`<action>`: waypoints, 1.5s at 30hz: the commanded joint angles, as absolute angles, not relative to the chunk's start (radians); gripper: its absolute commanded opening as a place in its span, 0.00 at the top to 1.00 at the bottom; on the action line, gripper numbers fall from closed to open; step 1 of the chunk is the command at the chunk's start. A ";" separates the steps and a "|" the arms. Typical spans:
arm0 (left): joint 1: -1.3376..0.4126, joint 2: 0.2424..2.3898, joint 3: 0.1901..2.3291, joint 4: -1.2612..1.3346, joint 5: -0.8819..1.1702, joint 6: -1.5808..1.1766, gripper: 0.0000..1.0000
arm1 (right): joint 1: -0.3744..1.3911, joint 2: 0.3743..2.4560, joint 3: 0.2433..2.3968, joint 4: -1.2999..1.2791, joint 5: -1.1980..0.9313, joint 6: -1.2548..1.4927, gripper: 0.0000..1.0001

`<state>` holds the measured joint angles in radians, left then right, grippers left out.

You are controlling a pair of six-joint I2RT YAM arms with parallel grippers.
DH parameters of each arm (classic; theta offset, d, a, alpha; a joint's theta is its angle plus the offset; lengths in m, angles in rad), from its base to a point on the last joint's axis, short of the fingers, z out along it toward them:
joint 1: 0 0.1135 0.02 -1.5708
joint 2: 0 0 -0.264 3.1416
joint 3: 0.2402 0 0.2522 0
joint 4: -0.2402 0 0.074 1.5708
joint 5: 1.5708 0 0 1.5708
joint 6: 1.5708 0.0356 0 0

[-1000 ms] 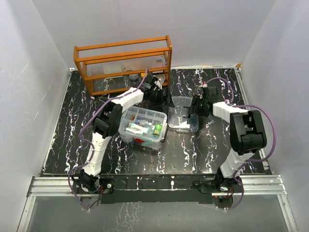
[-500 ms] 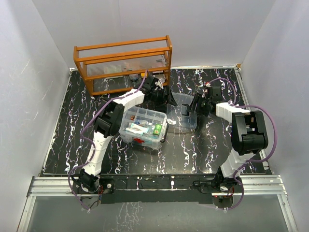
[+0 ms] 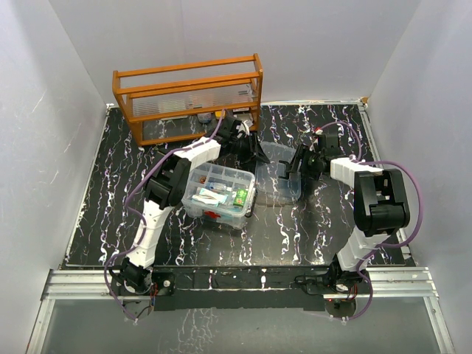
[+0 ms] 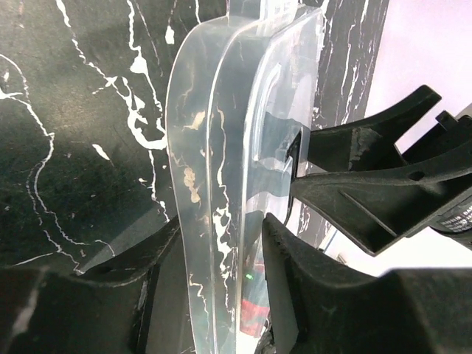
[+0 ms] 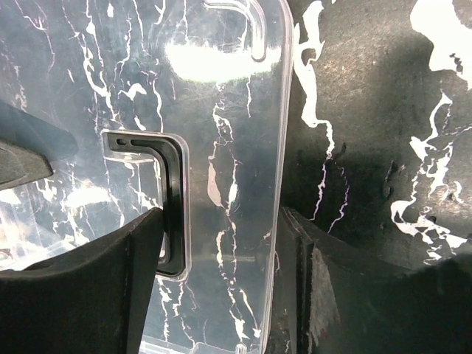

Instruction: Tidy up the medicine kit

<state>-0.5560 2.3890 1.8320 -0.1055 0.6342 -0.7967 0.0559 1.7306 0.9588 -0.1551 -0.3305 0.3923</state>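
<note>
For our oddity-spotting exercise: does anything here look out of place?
Yes: the clear plastic lid with dark handle is off the open clear box, tilted on edge between the left gripper and right gripper.

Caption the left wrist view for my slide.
Left gripper grips the clear lid edge-on while the right gripper opens beside its dark handle.

Orange wooden rack [image 3: 188,82] at the back left of the black marbled tabletop [image 3: 110,192], white walls [image 3: 44,147] around.

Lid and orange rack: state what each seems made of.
The lid looks like clear, glossy hard plastic: the marbled table shows through it, with glare. The rack seems orange-finished wood, judging by its square bars; paint could hide otherwise.
</note>
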 commanded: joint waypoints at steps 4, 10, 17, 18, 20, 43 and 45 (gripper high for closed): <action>-0.564 2.304 1.793 -0.039 0.671 -0.788 0.76 | 0.055 1.642 0.977 -0.133 -0.249 0.410 0.28; -0.564 2.253 1.762 0.008 0.662 -0.795 0.81 | 0.055 1.539 0.989 -0.184 -0.147 0.440 0.19; -0.563 2.186 1.727 0.080 0.664 -0.831 0.85 | 0.055 1.417 0.980 -0.197 -0.125 0.469 0.19; -0.564 2.178 1.723 0.088 0.665 -0.838 0.85 | 0.055 1.402 0.979 -0.201 -0.123 0.471 0.19; -0.566 2.159 1.713 0.105 0.664 -0.850 0.85 | 0.054 1.367 0.975 -0.208 -0.122 0.479 0.19; -0.565 1.791 1.539 0.282 0.547 -0.985 0.83 | 0.056 0.952 0.877 -0.036 -0.407 0.845 0.21; -0.565 1.740 1.519 0.297 0.512 -1.000 0.82 | 0.057 0.915 0.879 0.001 -0.416 0.904 0.20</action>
<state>-0.5606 1.8881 1.5455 0.2176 0.5694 -0.9611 0.0566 0.9928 0.8715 -0.1520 -0.3542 0.7746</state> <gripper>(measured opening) 0.274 0.789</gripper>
